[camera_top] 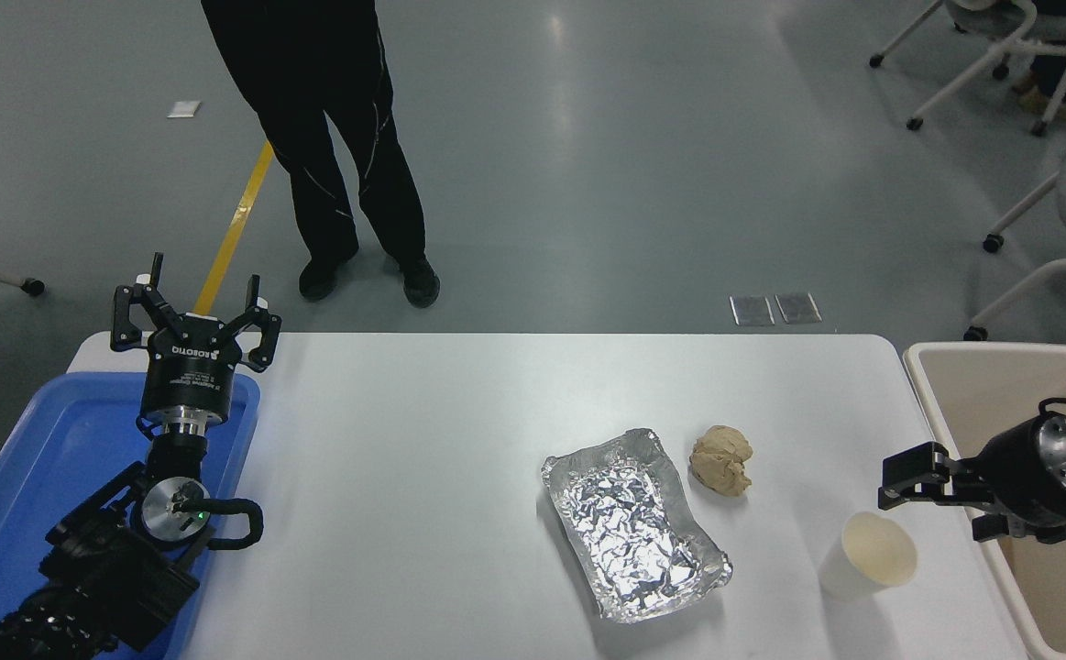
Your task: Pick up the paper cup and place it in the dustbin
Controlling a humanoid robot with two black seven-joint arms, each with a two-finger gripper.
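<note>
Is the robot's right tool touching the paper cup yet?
Apart. The head view shows the right tool above and beside the paper cup, with white table visible between them.

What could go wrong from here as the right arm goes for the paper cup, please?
The right claw hangs just above and right of the upright paper cup; a sideways approach could tip it. The cup stands near the table's right edge and may be knocked off. The arm reaches across the dustbin rim and could catch it.
</note>
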